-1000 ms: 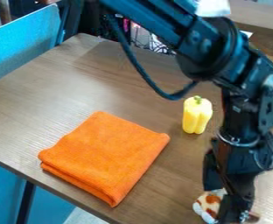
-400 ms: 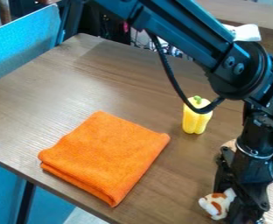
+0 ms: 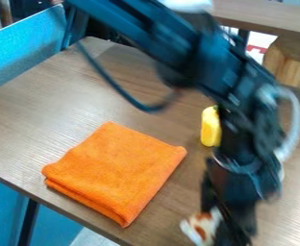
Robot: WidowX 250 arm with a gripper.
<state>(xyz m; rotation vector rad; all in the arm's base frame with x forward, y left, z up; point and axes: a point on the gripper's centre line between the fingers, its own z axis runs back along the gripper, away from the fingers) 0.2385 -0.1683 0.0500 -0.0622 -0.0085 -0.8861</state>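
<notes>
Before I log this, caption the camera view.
End effector holding a spotted toy; folded orange cloth and partly hidden yellow pepper on the table.

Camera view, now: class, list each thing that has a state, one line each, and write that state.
Orange cloth: folded, lying flat on the table.
Yellow pepper: on the table, partly hidden by the arm.
White-and-brown soft toy: held in the gripper.
Gripper: pointing down, holding the toy.
Arm: bent.

The robot arm [image 3: 207, 55] is black with bluish shine, and it has a long, straight upper part. Below this part, a dark cable [image 3: 118, 90] makes a loose loop. A pale cable [image 3: 296, 115] curves at the side.
</notes>
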